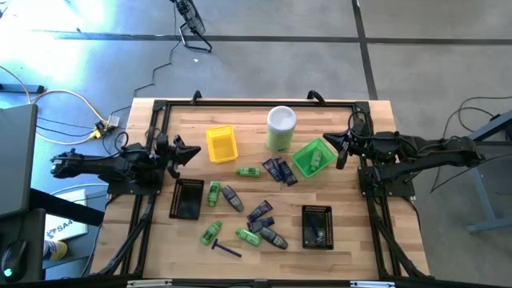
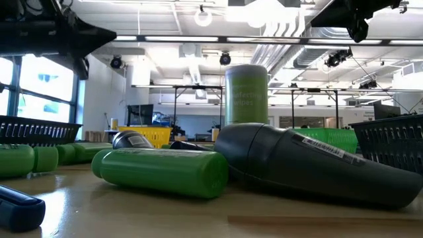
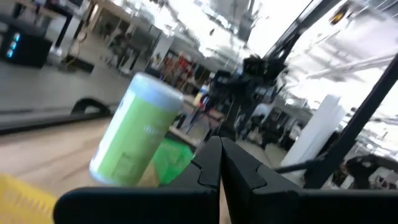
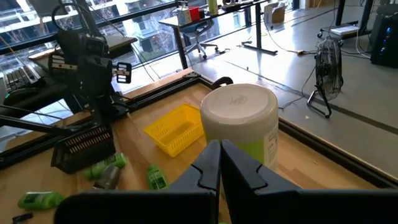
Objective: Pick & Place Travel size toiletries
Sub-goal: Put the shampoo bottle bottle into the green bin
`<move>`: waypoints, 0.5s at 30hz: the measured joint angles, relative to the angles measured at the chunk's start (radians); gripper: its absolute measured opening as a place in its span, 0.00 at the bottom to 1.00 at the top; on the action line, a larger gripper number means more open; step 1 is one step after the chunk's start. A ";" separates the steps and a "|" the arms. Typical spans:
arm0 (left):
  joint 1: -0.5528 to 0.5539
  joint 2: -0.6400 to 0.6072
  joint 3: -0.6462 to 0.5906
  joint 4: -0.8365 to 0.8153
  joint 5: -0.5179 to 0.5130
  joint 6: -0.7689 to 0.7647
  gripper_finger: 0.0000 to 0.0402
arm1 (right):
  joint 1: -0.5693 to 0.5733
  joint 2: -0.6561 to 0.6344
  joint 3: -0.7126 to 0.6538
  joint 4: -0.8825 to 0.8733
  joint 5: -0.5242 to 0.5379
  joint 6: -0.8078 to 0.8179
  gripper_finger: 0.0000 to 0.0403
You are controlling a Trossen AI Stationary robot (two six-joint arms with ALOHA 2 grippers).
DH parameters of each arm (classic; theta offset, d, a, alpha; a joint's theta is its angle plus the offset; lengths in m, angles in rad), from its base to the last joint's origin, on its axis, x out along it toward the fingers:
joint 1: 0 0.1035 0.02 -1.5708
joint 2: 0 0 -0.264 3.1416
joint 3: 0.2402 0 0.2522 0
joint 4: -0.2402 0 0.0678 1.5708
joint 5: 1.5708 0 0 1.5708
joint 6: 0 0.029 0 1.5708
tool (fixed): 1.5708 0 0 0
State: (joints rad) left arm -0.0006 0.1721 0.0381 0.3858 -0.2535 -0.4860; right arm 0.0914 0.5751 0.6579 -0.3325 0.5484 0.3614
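My right gripper hangs over the right side of the table, just beside the green tray, and in its wrist view the two fingers lie pressed together with nothing between them. My left gripper is moving at the left side, near the yellow tray; its fingers also meet tip to tip, empty.

Beyond my right fingers stands the tall pale-green canister with its white lid, upright near the back rail between the yellow and green trays. One bright green item lies inside the green tray.

The rest of the toiletries are scattered on the bare wood in the middle. A green bottle lies just in front of the canister, with dark navy packets beside it, close to the green tray's near corner. Nearer the front, a green bottle and a dark grey oval piece lie side by side next to the left black tray. Further forward sit more navy packets, green tubes, another grey oval and a thin purple razor. The right black tray holds something dark that I cannot make out
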 joint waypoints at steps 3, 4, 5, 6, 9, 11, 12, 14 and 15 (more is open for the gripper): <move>0.000 0.081 0.003 0.016 0.002 -0.028 0.01 | 0.000 0.000 0.000 0.000 0.000 0.000 0.01; 0.000 0.110 0.011 0.006 0.004 -0.038 0.01 | 0.000 0.000 0.000 0.000 0.001 0.000 0.01; 0.000 0.141 0.023 -0.001 0.004 -0.042 0.01 | 0.000 0.000 0.000 0.000 0.003 0.000 0.01; 0.000 0.172 0.037 -0.001 0.004 -0.042 0.01 | 0.000 0.000 0.000 0.000 0.003 0.000 0.01; 0.000 0.277 0.095 0.001 0.004 -0.013 0.01 | 0.000 0.000 0.000 0.000 0.003 0.000 0.01; 0.000 0.349 0.140 0.001 0.009 0.027 0.01 | 0.000 0.000 0.000 0.000 0.003 0.000 0.01; 0.000 0.384 0.165 -0.005 0.012 0.049 0.01 | 0.000 0.000 0.000 0.000 0.003 0.000 0.01; 0.000 0.451 0.224 -0.052 0.014 0.088 0.01 | 0.000 0.000 0.000 0.000 0.003 0.000 0.01; 0.000 0.482 0.259 -0.094 0.015 0.102 0.01 | 0.000 0.000 0.000 0.000 0.003 0.000 0.01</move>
State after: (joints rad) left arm -0.0006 0.6540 0.2972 0.2915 -0.2386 -0.3845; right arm 0.0914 0.5751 0.6579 -0.3321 0.5514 0.3614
